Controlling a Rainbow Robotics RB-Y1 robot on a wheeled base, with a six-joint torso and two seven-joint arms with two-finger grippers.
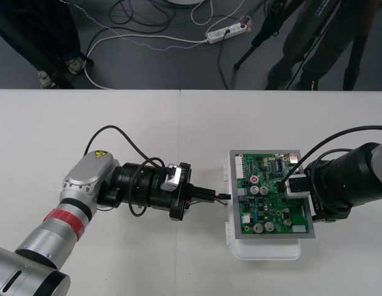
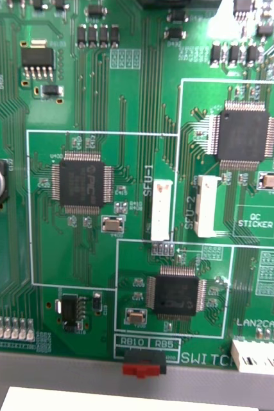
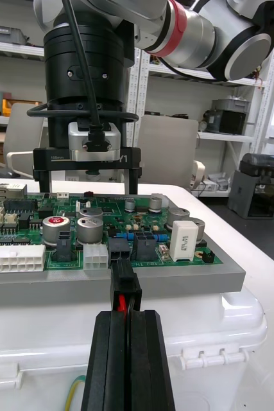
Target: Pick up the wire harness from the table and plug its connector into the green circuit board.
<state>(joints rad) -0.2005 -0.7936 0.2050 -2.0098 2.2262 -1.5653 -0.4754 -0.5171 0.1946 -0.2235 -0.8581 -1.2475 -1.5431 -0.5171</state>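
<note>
Left tool (image 3: 125, 318) clenched on harness plug (image 3: 125, 282), level with black header (image 3: 119, 247) on green board's (image 1: 271, 203) 9 o'clock edge | right tool (image 3: 85, 186) spread at 3 o'clock side, likely bracing board | not seated yet

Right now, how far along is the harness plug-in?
Done: harness is off the table, left pincer shut on its black plug. In hand: plug sits just short of a black socket on the green circuit board's edge; not seated yet. Left: push home, release. Right pincer stands open at the board's right edge.
</note>
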